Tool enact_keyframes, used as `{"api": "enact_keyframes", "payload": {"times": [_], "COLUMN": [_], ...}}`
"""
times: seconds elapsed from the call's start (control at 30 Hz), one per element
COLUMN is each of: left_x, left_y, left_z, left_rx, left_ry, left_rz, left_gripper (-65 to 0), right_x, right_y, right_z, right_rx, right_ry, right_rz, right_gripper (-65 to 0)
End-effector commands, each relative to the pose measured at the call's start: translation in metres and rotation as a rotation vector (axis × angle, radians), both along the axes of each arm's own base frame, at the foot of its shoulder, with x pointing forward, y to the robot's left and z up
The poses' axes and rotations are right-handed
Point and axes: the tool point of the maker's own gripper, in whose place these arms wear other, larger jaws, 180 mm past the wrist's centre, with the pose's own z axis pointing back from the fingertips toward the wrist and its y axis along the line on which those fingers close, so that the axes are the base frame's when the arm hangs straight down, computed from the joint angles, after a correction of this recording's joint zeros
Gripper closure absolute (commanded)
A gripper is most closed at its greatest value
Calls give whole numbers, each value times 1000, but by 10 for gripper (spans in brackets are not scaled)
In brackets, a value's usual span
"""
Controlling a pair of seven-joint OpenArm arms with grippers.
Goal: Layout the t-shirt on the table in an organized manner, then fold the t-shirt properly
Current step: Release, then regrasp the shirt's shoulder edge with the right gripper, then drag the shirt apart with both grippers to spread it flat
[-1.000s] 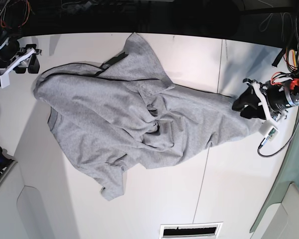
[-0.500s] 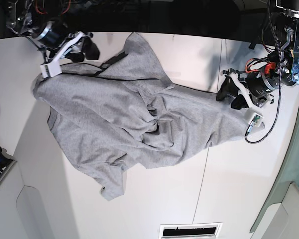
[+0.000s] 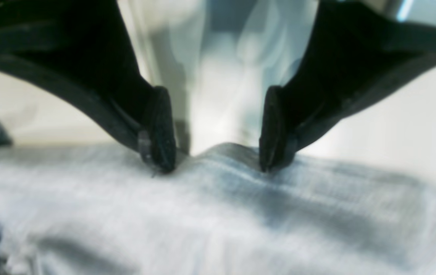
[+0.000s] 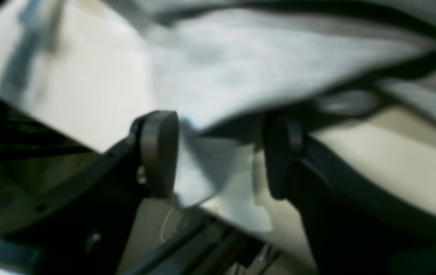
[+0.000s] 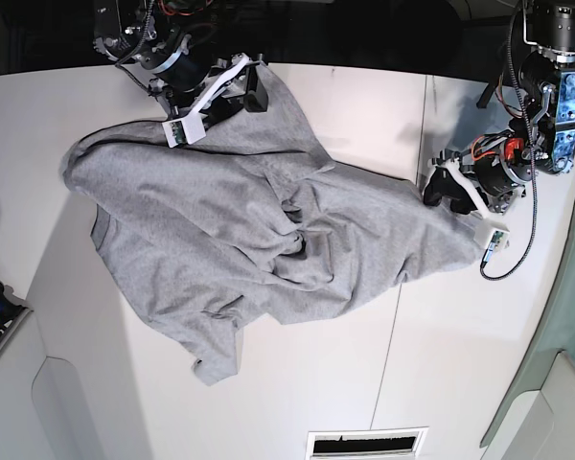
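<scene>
Table point(image 5: 364, 115): we see white top, thin dark seam, dark room behind
T-shirt point(image 5: 201, 220): crumpled mid-table, long axis running from upper left to right edge
Left gripper point(image 3: 216, 131): jaws wide, tips touching shirt edge
Right gripper point(image 4: 222, 152): jaws wide, straddling a shirt corner
</scene>
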Motion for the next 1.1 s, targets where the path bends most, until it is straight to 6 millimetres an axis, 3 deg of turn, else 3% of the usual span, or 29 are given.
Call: {"api": "enact_keyframes", "payload": {"times": [0.0,0.17,0.2,0.27,0.33,0.4,0.43,0.6,0.73,0.87,1.07], "left_x": [15,18,19,20,21,22,24,48,63,67,66], "left_y": [3,-2,-4,-5,-4,1,7,46,77,95,114], "left_z": [14,7,8,9,10,9,9,35,60,72,82], "left_rx": [-10,-34,-38,-43,-31,19,51,160,236,282,331], "left_ry": [-53,-41,-44,-55,-67,-78,-86,-138,-167,-167,-165], "left_rz": [8,23,25,27,25,11,7,39,40,40,31], "left_gripper": [-381,-375,-347,-194,-11,0,0,0,0,0,0], "right_x": [9,15,17,22,25,23,21,21,22,15,-9], "right_y": [3,4,5,9,14,19,21,18,1,-23,-44], "right_z": [4,-23,-25,-24,-19,-13,-12,1,21,30,26], "right_rx": [19,27,36,66,90,109,112,84,52,-17,-66], "right_ry": [-27,25,31,26,8,-11,-11,-14,-79,-110,-78], "right_rz": [-10,-20,-21,-16,6,46,65,109,115,150,186], "right_gripper": [-347,-347,-345,-274,-151,-24,0,0,0,0,0]}}
